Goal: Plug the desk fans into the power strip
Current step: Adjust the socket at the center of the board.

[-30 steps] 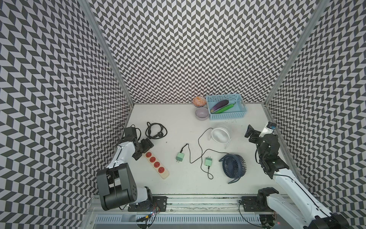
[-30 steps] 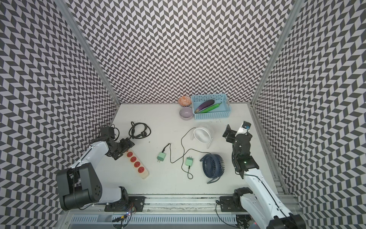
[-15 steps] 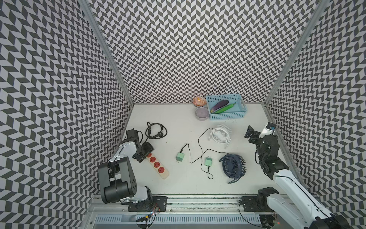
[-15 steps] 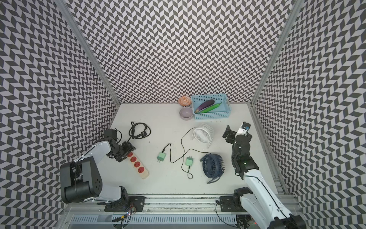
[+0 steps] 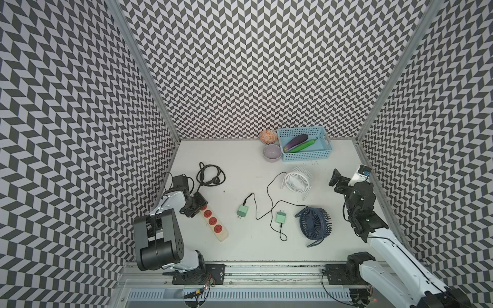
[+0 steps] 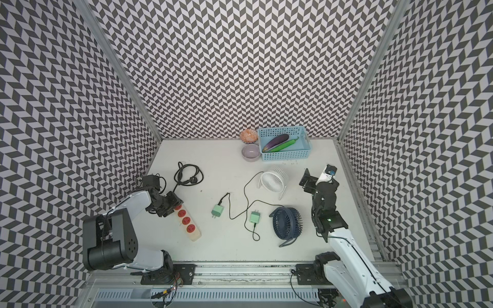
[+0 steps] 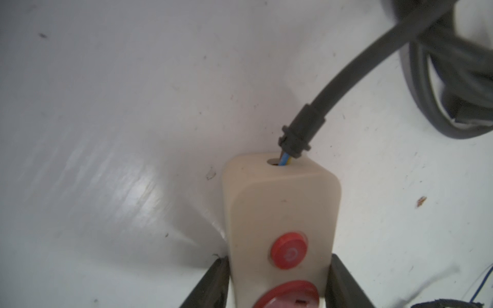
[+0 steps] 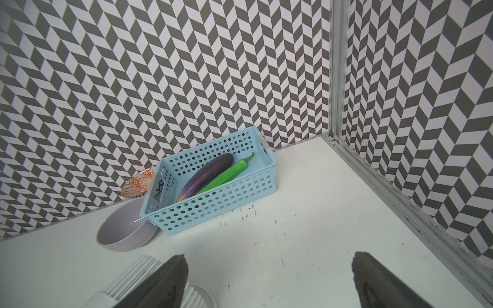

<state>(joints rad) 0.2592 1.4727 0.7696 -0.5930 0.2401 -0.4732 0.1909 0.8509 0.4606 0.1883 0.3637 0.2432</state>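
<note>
The cream power strip point(image 5: 215, 224) point(image 6: 187, 222) lies at the front left, its red sockets facing up. Its black cord point(image 5: 209, 176) is coiled behind it. My left gripper point(image 5: 197, 206) point(image 7: 278, 258) is shut on the strip's cord end point(image 7: 282, 213), one finger pressed against each long side by the red switch. A white fan point(image 5: 297, 182) and a navy fan point(image 5: 314, 222) stand at centre right. Two green plugs point(image 5: 242, 212) point(image 5: 280, 217) on thin black leads lie between the strip and the fans. My right gripper point(image 5: 337, 181) point(image 8: 269, 256) hangs open and empty beside the white fan point(image 8: 138, 266).
At the back stands a blue basket point(image 5: 306, 157) holding an eggplant point(image 5: 294, 142) and a green pepper. A grey bowl point(image 5: 272, 153) and a patterned bowl point(image 5: 268, 135) sit to its left. Chevron walls close in on three sides.
My left gripper has come down over the strip's cord end and its jaws have closed in against the strip's sides. The right arm has barely moved.
</note>
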